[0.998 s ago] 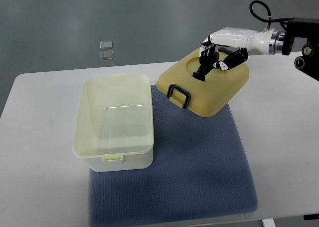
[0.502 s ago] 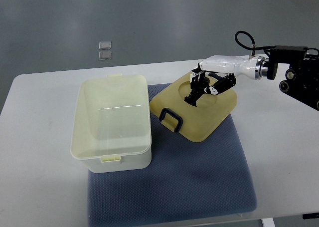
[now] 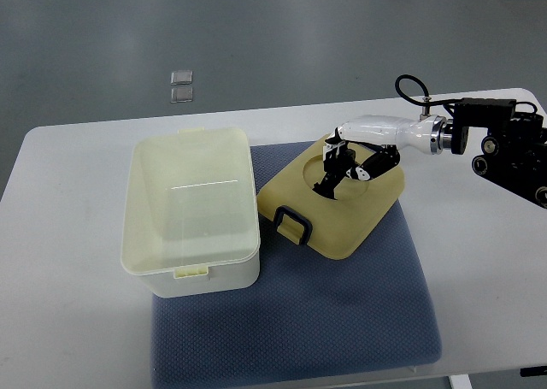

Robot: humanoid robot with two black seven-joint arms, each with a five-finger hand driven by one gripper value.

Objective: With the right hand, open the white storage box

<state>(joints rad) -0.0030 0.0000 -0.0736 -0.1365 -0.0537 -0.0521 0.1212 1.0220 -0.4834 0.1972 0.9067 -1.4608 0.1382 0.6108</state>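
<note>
The lid now lies lower and further toward 6 o'clock than a second ago: it has come down from a tilted carry near the table's 2 o'clock corner to rest nearly flat on the blue mat, its black handle pointing toward 7 o'clock, just beside the white storage box. The right hand still has its fingers curled into the lid's round recess, gripping it (no release visible yet). The box stands open at the mat's 10 o'clock corner, so the opening looks essentially done; only letting go remains.
</note>
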